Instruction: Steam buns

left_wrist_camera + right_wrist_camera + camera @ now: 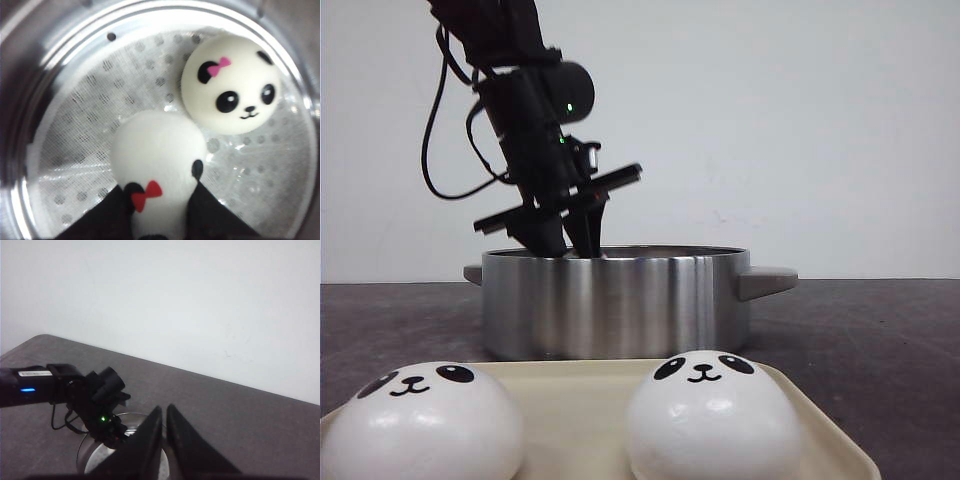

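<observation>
My left gripper [160, 210] clamps a red-bowed bun [157, 160] inside the steel pot [615, 300], beside a pink-bowed bun [231, 90]. My right gripper [164, 440] hangs clenched and empty. Two buns [420, 420] sit on the tray [580, 400].

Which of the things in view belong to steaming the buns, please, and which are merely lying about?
Part of the job:
- red-bow bun, between the left end effector fingers
- pink-bow bun on the perforated rack
- steamer pot
- two tray buns
- cream tray

Lying about:
- nothing visible
</observation>
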### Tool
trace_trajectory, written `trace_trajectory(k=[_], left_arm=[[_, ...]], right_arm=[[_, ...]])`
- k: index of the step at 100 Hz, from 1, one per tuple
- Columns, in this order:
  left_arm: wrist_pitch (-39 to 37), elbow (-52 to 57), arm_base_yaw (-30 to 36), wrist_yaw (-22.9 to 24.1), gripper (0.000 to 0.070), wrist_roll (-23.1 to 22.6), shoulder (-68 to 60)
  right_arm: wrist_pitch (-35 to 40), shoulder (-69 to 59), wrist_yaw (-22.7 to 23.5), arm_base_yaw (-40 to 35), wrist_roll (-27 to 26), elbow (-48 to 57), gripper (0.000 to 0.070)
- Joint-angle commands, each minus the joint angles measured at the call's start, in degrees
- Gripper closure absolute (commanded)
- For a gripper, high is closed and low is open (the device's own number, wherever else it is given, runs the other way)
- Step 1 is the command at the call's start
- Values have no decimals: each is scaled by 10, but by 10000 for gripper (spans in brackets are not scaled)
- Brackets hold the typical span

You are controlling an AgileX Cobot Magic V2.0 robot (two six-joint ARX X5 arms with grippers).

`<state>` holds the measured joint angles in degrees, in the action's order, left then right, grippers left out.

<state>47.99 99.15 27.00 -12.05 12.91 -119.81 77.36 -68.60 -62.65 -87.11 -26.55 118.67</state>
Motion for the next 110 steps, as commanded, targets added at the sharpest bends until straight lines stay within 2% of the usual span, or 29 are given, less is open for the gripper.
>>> trace_trajectory(k=[1, 7, 19, 27, 44, 63, 84, 96, 110], left_arm=[[-5, 17, 1, 2, 629, -4, -21], [-5, 17, 1, 2, 517, -4, -26], [-6, 17, 1, 3, 218, -3, -28], [-13, 17, 1, 2, 141, -3, -28], [9, 42, 0, 0, 137, 1, -28], [65, 129, 6, -4, 145, 2, -20], [89, 208, 18, 3, 149, -9, 57], [85, 208, 20, 10, 149, -20, 146], [96, 208, 27, 19, 149, -33, 250]], right_arm=[[43, -7, -2, -2, -11, 12, 692], [43, -7, -2, -2, -11, 12, 692], [43, -7, -2, -2, -11, 12, 692], [43, -7, -3, -2, -11, 12, 692], [43, -7, -3, -1, -10, 12, 692], [43, -7, -4, -1, -10, 10, 692], [43, -6, 5, 20, -15, -33, 692], [43, -5, 73, 71, -28, -72, 692], [34, -6, 208, 147, -45, -147, 692]])
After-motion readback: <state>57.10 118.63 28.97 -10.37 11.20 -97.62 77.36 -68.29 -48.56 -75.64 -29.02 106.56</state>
